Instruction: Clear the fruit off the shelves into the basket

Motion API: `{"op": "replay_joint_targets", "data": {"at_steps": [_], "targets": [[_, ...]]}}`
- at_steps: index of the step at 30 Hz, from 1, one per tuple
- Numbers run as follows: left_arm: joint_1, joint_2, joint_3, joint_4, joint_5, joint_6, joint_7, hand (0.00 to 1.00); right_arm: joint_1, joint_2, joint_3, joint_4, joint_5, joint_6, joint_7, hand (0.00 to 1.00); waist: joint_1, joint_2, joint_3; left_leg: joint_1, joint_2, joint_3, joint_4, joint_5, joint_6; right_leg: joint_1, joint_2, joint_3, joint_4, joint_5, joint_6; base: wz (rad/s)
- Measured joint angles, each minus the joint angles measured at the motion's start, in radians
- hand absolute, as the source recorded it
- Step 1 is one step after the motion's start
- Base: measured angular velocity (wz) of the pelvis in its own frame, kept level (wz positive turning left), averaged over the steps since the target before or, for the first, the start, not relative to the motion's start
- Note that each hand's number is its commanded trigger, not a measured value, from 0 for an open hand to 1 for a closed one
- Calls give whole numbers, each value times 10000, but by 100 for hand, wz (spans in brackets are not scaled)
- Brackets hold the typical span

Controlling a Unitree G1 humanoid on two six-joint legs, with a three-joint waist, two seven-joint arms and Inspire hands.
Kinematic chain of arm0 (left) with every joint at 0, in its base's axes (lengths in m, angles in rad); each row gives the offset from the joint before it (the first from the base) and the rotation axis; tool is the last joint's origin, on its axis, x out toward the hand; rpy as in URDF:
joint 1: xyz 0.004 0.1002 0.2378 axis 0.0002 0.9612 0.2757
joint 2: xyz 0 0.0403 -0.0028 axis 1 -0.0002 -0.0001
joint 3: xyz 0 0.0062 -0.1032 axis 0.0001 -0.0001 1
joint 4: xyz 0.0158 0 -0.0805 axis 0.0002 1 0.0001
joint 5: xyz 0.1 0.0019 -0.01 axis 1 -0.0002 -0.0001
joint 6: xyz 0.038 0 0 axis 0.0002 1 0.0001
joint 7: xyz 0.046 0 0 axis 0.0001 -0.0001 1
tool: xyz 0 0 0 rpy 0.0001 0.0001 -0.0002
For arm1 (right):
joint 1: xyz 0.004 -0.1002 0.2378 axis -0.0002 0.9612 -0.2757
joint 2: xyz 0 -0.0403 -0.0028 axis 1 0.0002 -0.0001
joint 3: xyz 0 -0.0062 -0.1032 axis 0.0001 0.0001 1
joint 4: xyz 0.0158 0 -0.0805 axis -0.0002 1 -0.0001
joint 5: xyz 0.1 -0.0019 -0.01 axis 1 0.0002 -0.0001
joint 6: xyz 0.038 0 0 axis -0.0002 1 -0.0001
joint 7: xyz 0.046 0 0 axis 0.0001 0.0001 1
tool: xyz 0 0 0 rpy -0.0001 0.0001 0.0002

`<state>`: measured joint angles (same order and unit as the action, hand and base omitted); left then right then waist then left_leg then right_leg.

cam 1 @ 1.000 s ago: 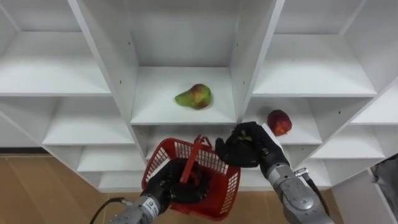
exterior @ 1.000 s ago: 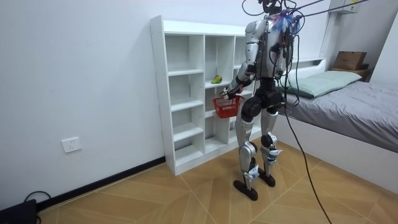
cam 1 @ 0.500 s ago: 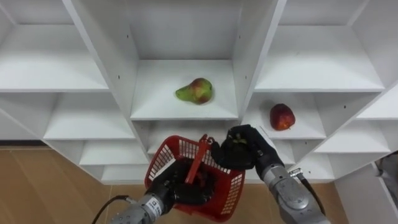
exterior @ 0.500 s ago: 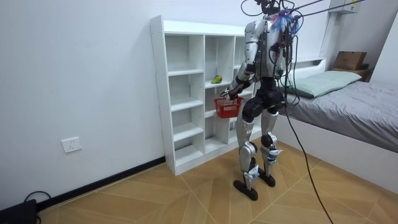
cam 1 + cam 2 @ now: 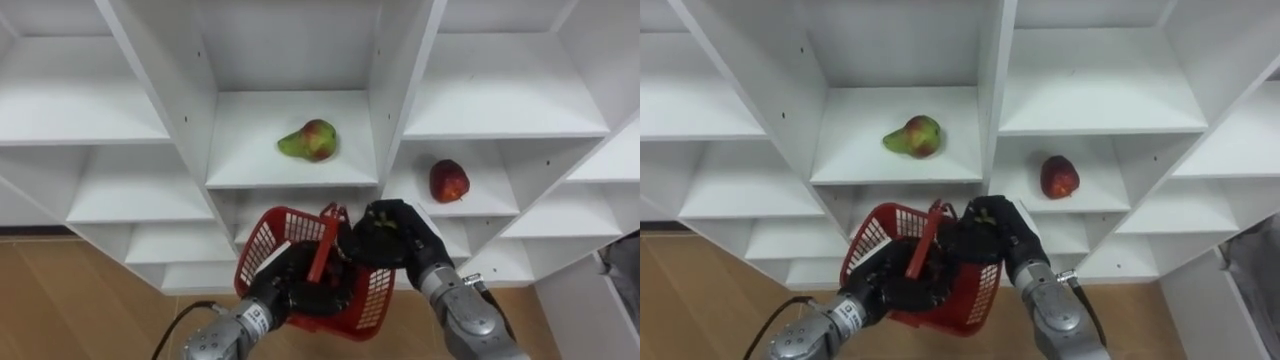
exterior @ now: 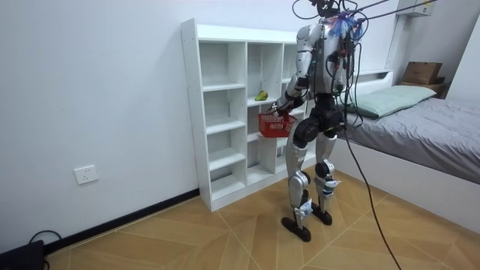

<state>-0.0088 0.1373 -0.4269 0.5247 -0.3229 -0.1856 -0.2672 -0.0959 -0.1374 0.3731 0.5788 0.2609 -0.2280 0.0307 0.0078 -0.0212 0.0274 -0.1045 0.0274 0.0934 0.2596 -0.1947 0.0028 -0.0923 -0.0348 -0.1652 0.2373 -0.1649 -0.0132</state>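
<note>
Fruit run at the white closet (image 6: pixel 225 112)

Grips the red basket (image 5: pixel 378 290) at its near rim with the left hand (image 5: pixel 290 292). Curls the right hand (image 5: pixel 405 240) round a dark greenish fruit (image 5: pixel 985 216) at the basket's 2 o'clock. Leaves pear (image 5: pixel 309 141) shelved at 12 o'clock, apple (image 5: pixel 449 181) at 2 o'clock.

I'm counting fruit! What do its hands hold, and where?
The left hand grips the red basket by its handle; what the right hand holds cannot be told.

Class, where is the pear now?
In the left eye view, the pear lies on the middle column's shelf, left of the apple, above the red basket.
</note>
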Motion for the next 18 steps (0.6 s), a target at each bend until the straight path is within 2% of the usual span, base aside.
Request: {"op": "replay_joint_targets", "data": {"at_steps": [4, 5, 6, 7, 15, 18], "targets": [[2, 0, 11, -115, 0, 1, 4, 100, -29, -18, -4, 0, 185, 0, 37, 100, 2, -1, -1, -6, -8, 0, 1, 0, 1, -13, 13, 8, 1, 0, 0, 0], [2, 0, -1, -144, 8, 1, 5, 100, -30, 14, 15, 0, 185, -10, 40, 86, 9, -2, -2, -31, -12, 0, 1, 1, 1, -42, 10, 13, 3, 0, 0, 0], [2, 0, -6, -154, 9, 0, 5, 100, -32, 84, 20, 0, 185, -15, 41, 59, 8, -2, -3, -47, -12, 2, 2, 1, 2, -63, 9, 15, 5, 0, 0, 0], [5, 6, 4, -164, 9, 1, 5, 100, -31, 89, 17, 0, 171, -19, 50, 0, 5, 0, -5, -76, -11, 9, 13, 2, 2, -101, 5, 11, 16, 2, -2, 0], [4, 13, -1, -191, 9, 2, -3, 100, -93, 83, -26, 26, 180, -19, 138, 0, -14, 16, -13, -122, 28, -18, 92, 1, 1, -110, -4, -19, 27, 22, -33, 0], [5, 18, -3, -193, 9, 3, -5, 100, -107, 85, -26, 45, 182, -19, 138, 0, -13, 33, -13, -120, 113, -21, 95, -1, -3, -103, -2, -27, 38, 40, -58, 0]]}}
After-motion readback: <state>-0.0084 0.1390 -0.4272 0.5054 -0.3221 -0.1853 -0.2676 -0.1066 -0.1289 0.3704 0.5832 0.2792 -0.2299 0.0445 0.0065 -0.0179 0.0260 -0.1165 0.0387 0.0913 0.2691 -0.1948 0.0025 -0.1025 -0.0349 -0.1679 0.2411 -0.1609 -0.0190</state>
